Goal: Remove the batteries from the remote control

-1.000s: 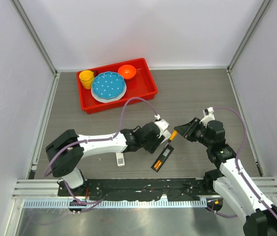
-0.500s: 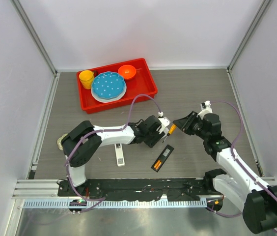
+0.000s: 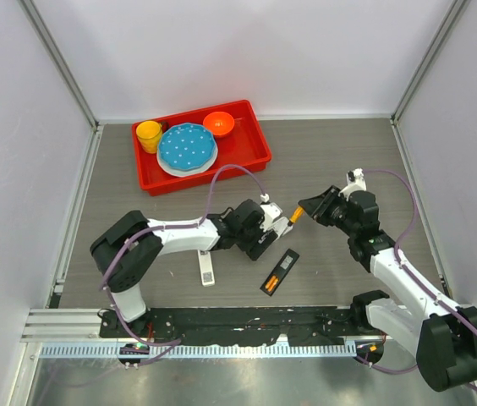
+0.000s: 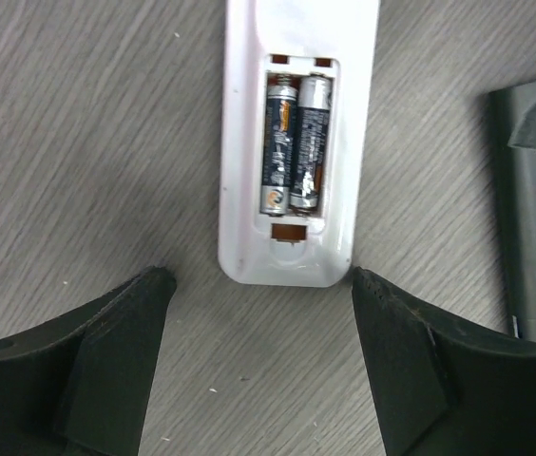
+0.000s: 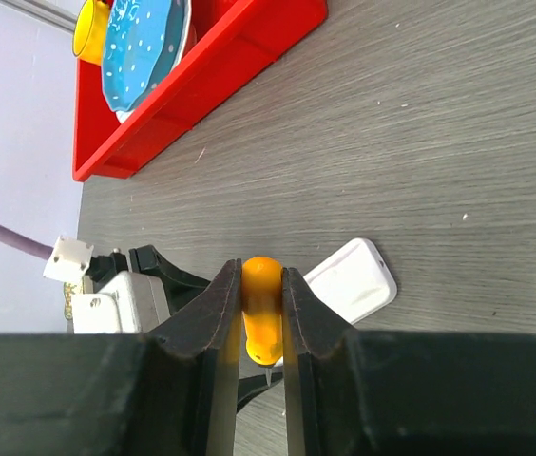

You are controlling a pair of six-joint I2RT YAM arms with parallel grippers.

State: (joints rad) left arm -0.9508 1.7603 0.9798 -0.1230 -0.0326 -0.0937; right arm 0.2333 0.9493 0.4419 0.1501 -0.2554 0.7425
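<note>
The white remote (image 4: 244,142) lies back-up on the grey wood-grain table (image 4: 87,123) with its cover off, and two dark batteries (image 4: 292,142) sit side by side in the open compartment. The left gripper (image 4: 263,283) is poised at the remote's near end with its claw spread wide. One finger stands on either side of the casing with a gap on the left side only; the right finger is right up against the casing's corner. Just to the right lies the black remote (image 4: 534,237), also back-up. Seen from above, it shows orange batteries (image 3: 271,280) in its open bay. The right gripper (image 5: 260,271) has its claw clamped on the orange-handled screwdriver (image 5: 261,328). It holds the tool above the table, close to the white remote's other end, and the handle pokes out past the fingertips toward the left gripper. A small white flat piece (image 3: 207,272) lies beside the left forearm. A red tray (image 3: 255,148) holding a blue plate (image 3: 187,147) sits well apart at the back.
</note>
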